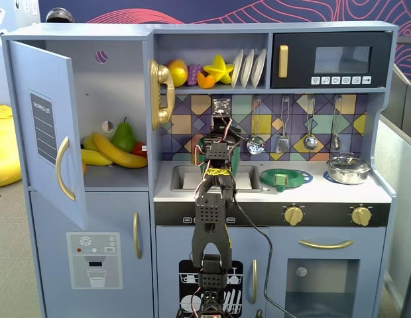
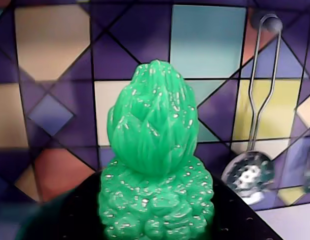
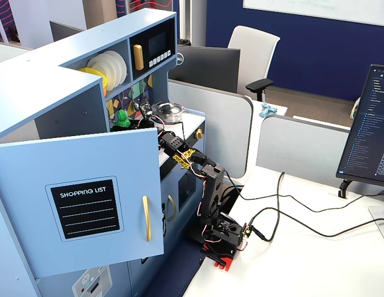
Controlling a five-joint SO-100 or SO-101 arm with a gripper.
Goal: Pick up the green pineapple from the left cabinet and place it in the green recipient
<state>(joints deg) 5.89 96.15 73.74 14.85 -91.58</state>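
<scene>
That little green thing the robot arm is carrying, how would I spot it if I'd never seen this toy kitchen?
Find the toy kitchen's sink, below the patchwork tile wall. The arm reaches over it, and the gripper holds the green pineapple upright. It is bumpy, glossy and green all over, with a leafy crown, unlike the smooth green pear among the bananas in the open cabinet.

Counter [image 1: 338, 192]: pale grey top of a light-blue toy kitchen, running from the sink to the right edge in a fixed view; also seen in the side-on fixed view [image 3: 191, 124].
Sink [image 1: 182, 177]: rectangular grey basin sunk into the counter's left part, partly hidden by the robot arm.
Green dish [image 1: 285, 177]: shallow, round, with a green rim, resting on the counter just right of the sink.
Silver pot [image 1: 349, 169]: small, lidded, shiny, standing on the counter near its right end, well apart from the dish; visible in both fixed views [image 3: 169, 111].
</scene>
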